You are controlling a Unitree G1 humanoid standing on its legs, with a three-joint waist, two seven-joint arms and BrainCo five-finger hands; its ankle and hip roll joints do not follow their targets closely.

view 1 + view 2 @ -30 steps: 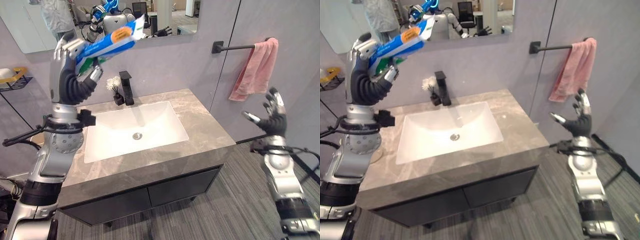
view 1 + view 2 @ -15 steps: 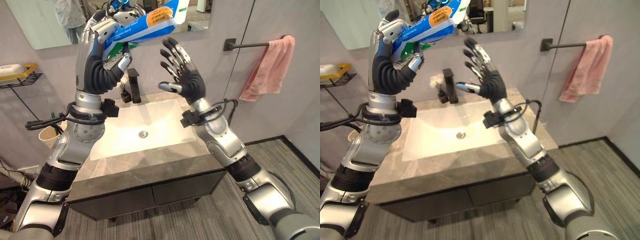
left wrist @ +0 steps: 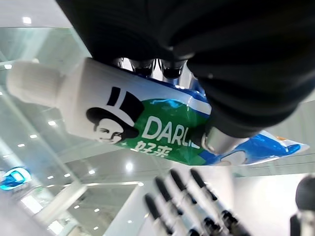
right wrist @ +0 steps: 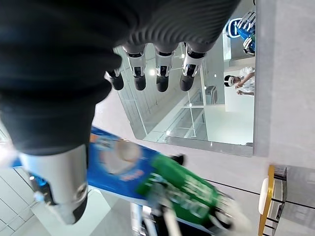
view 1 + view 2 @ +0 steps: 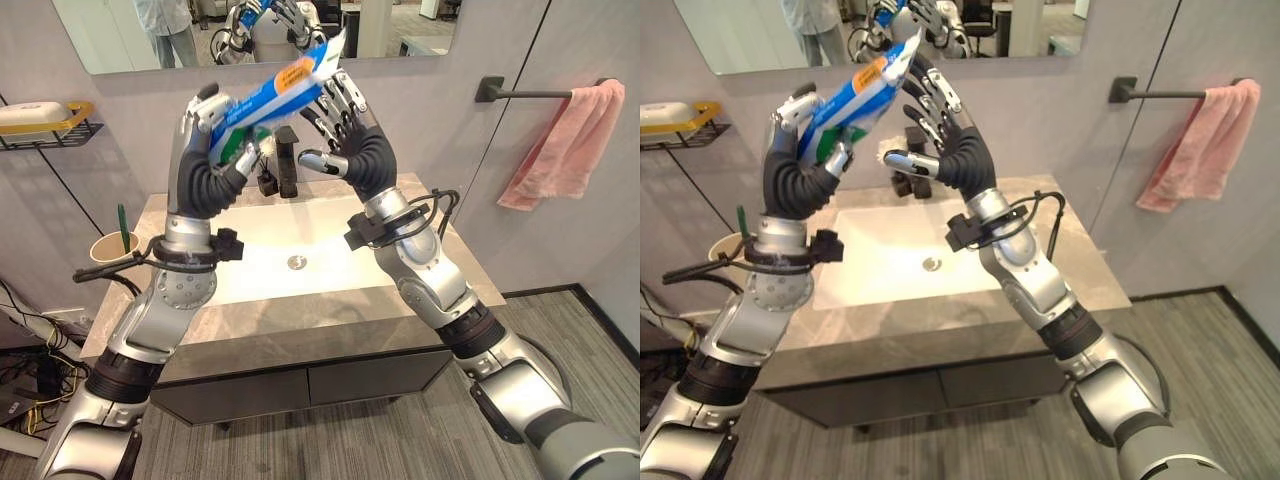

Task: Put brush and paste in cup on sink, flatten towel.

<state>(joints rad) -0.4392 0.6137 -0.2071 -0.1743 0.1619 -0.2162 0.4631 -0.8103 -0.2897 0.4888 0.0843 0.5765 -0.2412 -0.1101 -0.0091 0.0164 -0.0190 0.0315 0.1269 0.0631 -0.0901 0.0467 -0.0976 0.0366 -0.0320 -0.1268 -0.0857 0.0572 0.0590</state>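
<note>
Your left hand [image 5: 205,150] grips the toothpaste [image 5: 275,88] above the sink [image 5: 300,285] (towel [image 5: 570,150] bunched on its bar); your right hand [image 5: 355,140] hovers beside it, fingers spread.

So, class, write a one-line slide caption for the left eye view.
Above the sink, the left hand grips a toothpaste tube while the open right hand reaches for its end.
</note>
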